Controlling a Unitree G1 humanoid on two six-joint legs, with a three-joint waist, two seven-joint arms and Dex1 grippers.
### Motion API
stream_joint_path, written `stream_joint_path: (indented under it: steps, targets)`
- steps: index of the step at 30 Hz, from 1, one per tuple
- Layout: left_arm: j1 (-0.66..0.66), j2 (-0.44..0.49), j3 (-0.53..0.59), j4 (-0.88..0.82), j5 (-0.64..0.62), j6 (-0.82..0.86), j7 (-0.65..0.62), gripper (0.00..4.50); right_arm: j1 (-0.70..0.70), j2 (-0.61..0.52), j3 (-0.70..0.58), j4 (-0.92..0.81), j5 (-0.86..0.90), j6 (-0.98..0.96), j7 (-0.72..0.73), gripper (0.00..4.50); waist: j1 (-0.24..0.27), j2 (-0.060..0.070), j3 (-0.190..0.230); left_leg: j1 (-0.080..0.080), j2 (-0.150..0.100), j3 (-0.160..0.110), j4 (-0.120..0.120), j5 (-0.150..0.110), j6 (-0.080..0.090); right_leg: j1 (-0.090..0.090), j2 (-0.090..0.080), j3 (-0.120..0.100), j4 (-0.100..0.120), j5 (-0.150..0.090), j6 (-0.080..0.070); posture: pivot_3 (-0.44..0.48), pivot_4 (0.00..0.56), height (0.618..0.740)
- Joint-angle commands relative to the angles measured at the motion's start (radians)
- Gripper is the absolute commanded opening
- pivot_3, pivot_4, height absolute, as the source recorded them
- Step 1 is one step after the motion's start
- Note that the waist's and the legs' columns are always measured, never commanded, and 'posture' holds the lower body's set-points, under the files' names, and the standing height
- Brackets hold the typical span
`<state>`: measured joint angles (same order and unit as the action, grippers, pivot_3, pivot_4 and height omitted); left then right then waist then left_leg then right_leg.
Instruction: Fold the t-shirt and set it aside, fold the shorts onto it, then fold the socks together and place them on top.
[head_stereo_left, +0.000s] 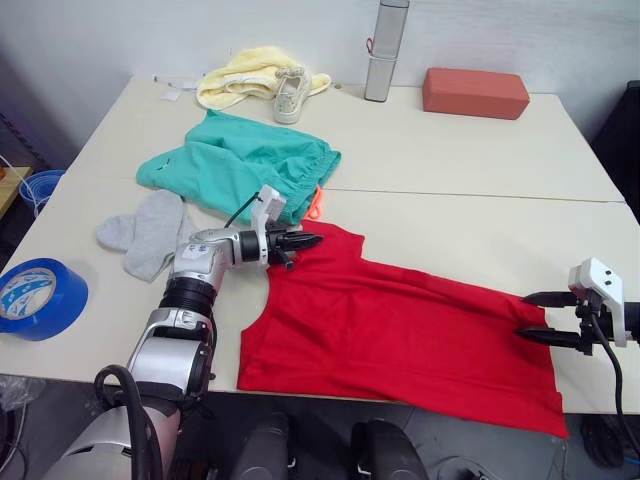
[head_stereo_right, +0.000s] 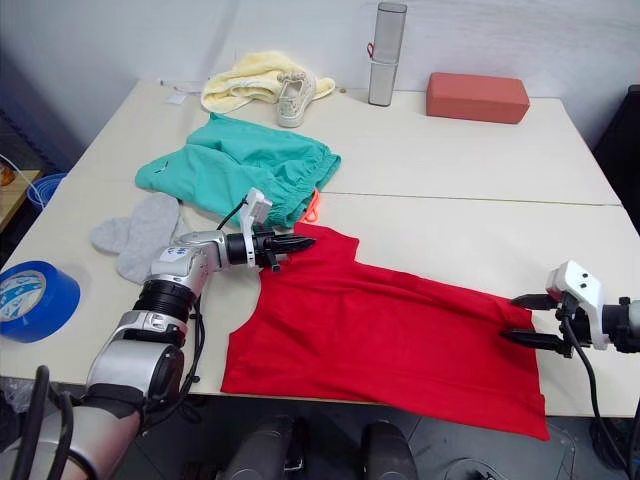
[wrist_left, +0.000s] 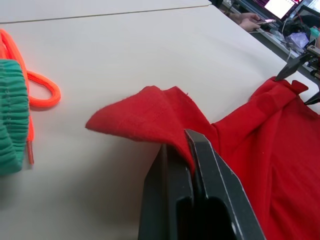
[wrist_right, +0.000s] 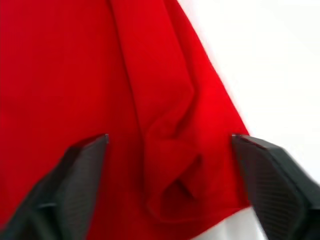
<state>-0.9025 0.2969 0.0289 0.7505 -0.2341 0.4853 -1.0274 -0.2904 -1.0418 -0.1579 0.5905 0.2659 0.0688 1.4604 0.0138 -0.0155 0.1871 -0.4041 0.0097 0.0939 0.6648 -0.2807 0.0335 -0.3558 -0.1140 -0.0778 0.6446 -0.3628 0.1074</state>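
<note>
Left hand (head_stereo_left: 300, 242) pinches t-shirt (head_stereo_left: 400, 335) beside shorts (head_stereo_left: 240, 160).

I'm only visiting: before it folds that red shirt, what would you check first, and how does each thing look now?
1. Left claw shut on the t-shirt corner: ok.
2. Right claw gripping its edge: not ok, open, fingers either side of a fabric fold.
3. Shirt flat: not ok, bunched at the right edge.
4. Shorts clear of shirt: cannot tell, the orange drawstring lies close.
5. Socks out of the way: ok.
</note>
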Motion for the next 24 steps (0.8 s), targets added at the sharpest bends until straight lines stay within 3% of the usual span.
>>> stream_joint_path:
  steps: [1, 8, 14, 24]
  targets:
    - [-0.005, 0.007, 0.01, -0.039, -0.017, -0.026, -0.003, 0.0, -0.025, 0.0, -0.017, 0.017, 0.011, -0.033, 0.012, 2.43, -0.001, 0.0, 0.0, 0.0, 0.0, 0.0, 0.0, 0.0, 0.0, 0.0, 0.0, 0.0, 0.0, 0.0, 0.0, 0.0, 0.15, 0.74]
    - [-0.012, 0.006, 0.012, -0.019, -0.017, -0.079, -0.014, 0.0, -0.024, -0.018, -0.039, 0.028, 0.03, -0.041, 0.039, 0.05, -0.001, 0.0, 0.0, 0.0, 0.0, 0.0, 0.0, 0.0, 0.0, 0.0, 0.0, 0.0, 0.0, 0.0, 0.0, 0.0, 0.15, 0.74]
    - [-0.018, 0.01, 0.018, -0.012, -0.022, -0.116, -0.032, 0.0, -0.021, -0.013, -0.043, 0.023, 0.036, -0.055, 0.039, 0.05, -0.002, 0.0, 0.0, 0.0, 0.0, 0.0, 0.0, 0.0, 0.0, 0.0, 0.0, 0.0, 0.0, 0.0, 0.0, 0.0, 0.15, 0.74]
    - [0.013, 0.01, 0.08, -0.023, -0.058, -0.44, -0.085, 0.0, -0.129, 0.027, -0.089, 0.131, 0.045, -0.283, 0.001, 0.05, -0.015, 0.0, 0.0, 0.0, 0.0, 0.0, 0.0, 0.0, 0.0, 0.0, 0.0, -0.003, 0.0, 0.0, 0.0, 0.0, 0.15, 0.74]
